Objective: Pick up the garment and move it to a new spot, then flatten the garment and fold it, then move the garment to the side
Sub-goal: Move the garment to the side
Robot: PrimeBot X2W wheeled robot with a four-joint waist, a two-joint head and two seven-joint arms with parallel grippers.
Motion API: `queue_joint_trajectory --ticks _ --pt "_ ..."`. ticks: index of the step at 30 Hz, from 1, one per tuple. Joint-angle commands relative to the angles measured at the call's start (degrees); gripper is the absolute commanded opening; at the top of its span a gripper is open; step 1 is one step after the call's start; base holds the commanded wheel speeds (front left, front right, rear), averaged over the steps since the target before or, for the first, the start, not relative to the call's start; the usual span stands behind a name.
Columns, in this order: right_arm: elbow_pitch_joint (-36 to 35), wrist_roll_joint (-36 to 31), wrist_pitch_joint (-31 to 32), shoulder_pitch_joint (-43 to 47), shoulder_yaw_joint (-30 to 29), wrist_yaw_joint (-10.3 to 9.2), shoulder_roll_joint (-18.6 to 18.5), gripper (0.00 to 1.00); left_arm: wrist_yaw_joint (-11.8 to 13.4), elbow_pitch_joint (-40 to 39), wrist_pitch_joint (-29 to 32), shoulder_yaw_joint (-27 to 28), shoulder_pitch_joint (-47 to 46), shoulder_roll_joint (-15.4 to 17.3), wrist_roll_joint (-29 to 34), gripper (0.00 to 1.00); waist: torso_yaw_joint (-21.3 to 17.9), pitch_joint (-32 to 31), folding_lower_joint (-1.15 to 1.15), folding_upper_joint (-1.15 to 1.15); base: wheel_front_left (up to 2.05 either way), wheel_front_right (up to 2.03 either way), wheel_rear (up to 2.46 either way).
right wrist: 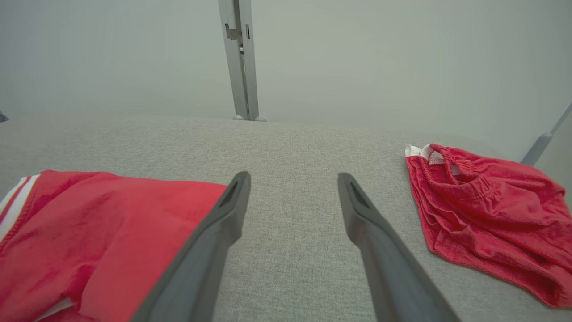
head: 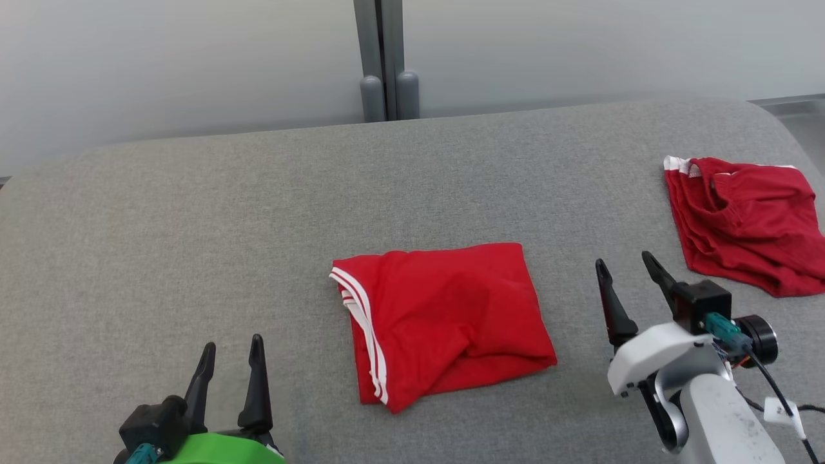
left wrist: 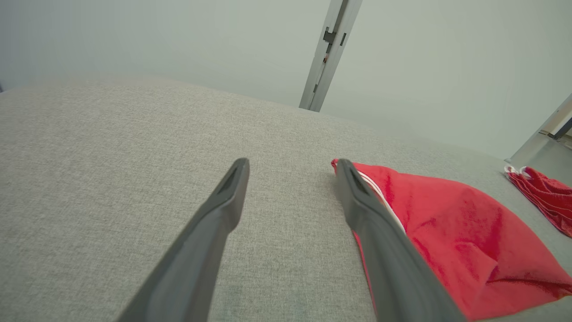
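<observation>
Head view, garment [head: 445,322] left of right gripper [head: 624,258]

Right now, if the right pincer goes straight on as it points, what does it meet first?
Probably only bare grey cushion: the right pincer aims between the folded garment and the crumpled garment; depth is unclear.

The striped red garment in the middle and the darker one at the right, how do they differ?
The bright red garment with white stripes lies folded in a rough rectangle; the darker red crinkled garment lies bunched up. The striped one has white stripes along its left edge; the darker one a white patch at its far corner. Both are red and lie on the grey fabric surface.
</observation>
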Motion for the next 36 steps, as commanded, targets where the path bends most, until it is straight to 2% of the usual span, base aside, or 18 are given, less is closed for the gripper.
queue_joint_trajectory --ticks 1,8,14,24,25,26,27,28,29,36 --pt "0.59 -0.63 1.68 -1.39 0.32 -0.06 -0.15 1.0 0.12 -0.01 -0.16 0.34 -0.38 0.08 0.13 1.0 0.79 0.56 0.0 0.0 0.0 0.0 0.0" --pt "4.62 -0.66 11.27 -7.99 4.14 -0.06 -0.56 1.0 0.19 0.15 -0.16 0.73 -1.36 0.08 0.17 1.0 3.47 2.83 0.0 0.0 0.0 0.0 0.0" --pt "9.44 3.55 18.82 -11.17 8.94 -0.06 -2.8 1.0 0.13 0.22 -0.16 0.99 -2.21 0.08 0.05 1.0 5.94 5.01 0.0 0.0 0.0 0.0 0.0" --pt "14.07 10.94 24.91 -12.54 16.77 -0.06 -4.78 1.0 0.28 0.15 -0.16 0.92 -2.76 0.08 -0.38 1.0 7.29 7.06 0.0 0.0 0.0 0.0 0.0" --pt "14.47 11.5 25.22 -12.63 17.32 -0.05 -4.71 0.94 0.28 0.14 -0.16 0.91 -2.85 0.08 -0.36 1.0 7.24 7.17 0.0 0.0 0.0 0.0 0.0" --pt "14.89 12.03 25.45 -12.87 18.0 -0.02 -4.6 0.56 0.33 0.09 -0.16 0.82 -2.95 0.08 -0.35 1.0 7.14 7.3 0.0 0.0 0.0 0.0 0.0" --pt "15.22 12.44 25.45 -13.13 18.45 -0.02 -4.53 0.32 0.33 0.03 -0.16 0.77 -3.01 0.08 -0.32 1.0 7.0 7.43 0.0 0.0 0.0 0.0 0.0" --pt "15.61 12.64 25.3 -13.45 19.02 -0.02 -4.56 0.26 0.33 -0.01 -0.16 0.67 -3.12 0.08 -0.25 1.0 6.85 7.57 0.0 0.0 0.0 0.0 0.0" --pt "15.91 12.8 25.07 -13.83 19.47 -0.03 -4.66 0.0 0.34 -0.02 -0.16 0.64 -3.21 0.08 -0.2 1.0 6.7 7.71 0.0 0.0 0.0 0.0 0.0" --pt "15.86 12.25 21.09 -18.59 20.07 -0.08 -6.18 0.0 0.18 0.13 -0.16 0.63 -4.04 0.08 0.5 1.0 4.11 7.74 0.0 0.0 0.0 0.0 0.0"
